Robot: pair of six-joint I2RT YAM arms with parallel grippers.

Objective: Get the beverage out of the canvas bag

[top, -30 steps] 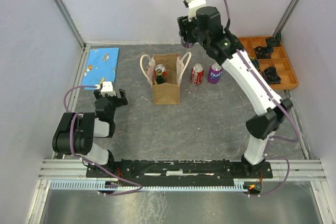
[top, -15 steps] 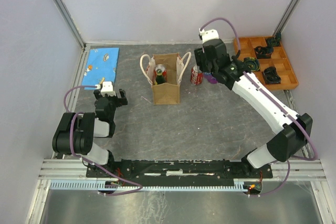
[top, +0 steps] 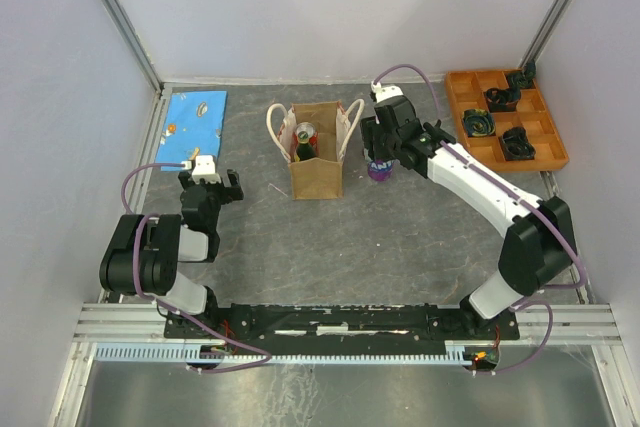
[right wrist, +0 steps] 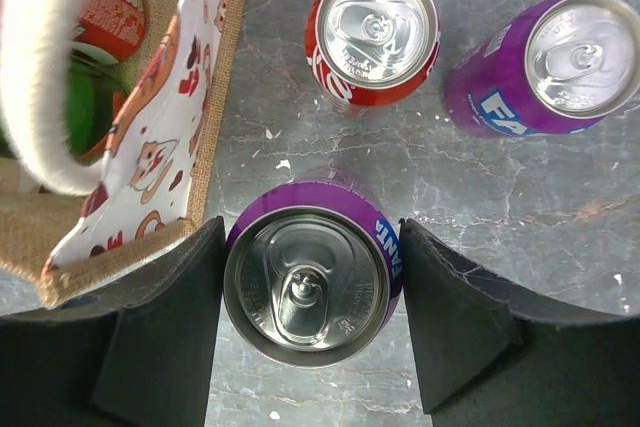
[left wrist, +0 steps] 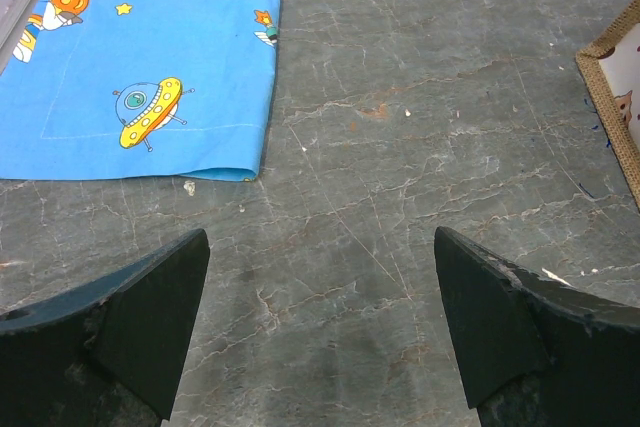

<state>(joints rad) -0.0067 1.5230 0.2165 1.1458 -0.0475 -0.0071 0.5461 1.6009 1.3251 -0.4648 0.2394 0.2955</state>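
**Purple can (right wrist: 306, 292) out of the bag (top: 316, 175), gripped just beside its wall**

The right tool (right wrist: 311, 267) clamps the can's two sides from above, which keeps it upright; whether it touches the table (left wrist: 400, 147) I cannot tell. It looks bound for the row beyond the bag, with the red can (right wrist: 373, 37) and second purple can (right wrist: 545, 67). A green bottle (top: 298, 154) and another can (top: 305, 135) sit inside the bag. The left tool (left wrist: 320, 277) gapes wide, well apart from the bag.
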